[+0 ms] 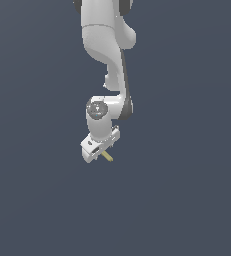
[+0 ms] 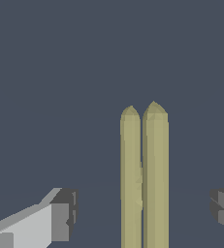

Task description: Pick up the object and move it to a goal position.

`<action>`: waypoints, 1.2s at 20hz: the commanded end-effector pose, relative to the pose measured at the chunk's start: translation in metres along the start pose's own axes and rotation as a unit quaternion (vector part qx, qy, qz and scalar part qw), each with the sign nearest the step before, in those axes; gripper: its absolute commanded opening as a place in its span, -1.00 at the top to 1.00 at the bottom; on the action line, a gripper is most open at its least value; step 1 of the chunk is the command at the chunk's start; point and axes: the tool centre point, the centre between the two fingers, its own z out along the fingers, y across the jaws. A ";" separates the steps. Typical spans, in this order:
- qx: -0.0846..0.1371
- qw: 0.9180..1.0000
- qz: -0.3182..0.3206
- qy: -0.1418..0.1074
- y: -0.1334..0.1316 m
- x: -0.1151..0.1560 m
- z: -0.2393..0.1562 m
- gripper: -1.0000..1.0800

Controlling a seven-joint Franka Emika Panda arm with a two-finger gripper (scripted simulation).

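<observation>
A: Where is the stick (image 2: pixel 145 184) found?

B: It is seen between the two fingertips (image 2: pixel 60 220) of the gripper (image 1: pixel 98 150), with clear gaps on either side; in the exterior view one end is seen jutting out just beside the gripper. The gripper is spread wide, nothing clamped.

A: How is it expected to handle?

B: It is judged light, thin and stiff, perhaps easily tipped. It is best pinched across its narrow width, near mid-length.

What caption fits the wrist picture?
Open gripper around a yellow stick, fingers apart from it.
</observation>
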 end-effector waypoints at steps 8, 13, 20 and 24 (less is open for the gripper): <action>0.000 1.000 -0.001 0.000 0.001 0.001 0.017 1.00; 0.000 1.000 -0.001 0.000 0.001 0.001 0.017 1.00; 0.000 1.000 -0.001 0.000 0.001 -0.001 0.015 1.00; 0.000 1.000 -0.001 0.000 0.002 -0.006 0.006 1.00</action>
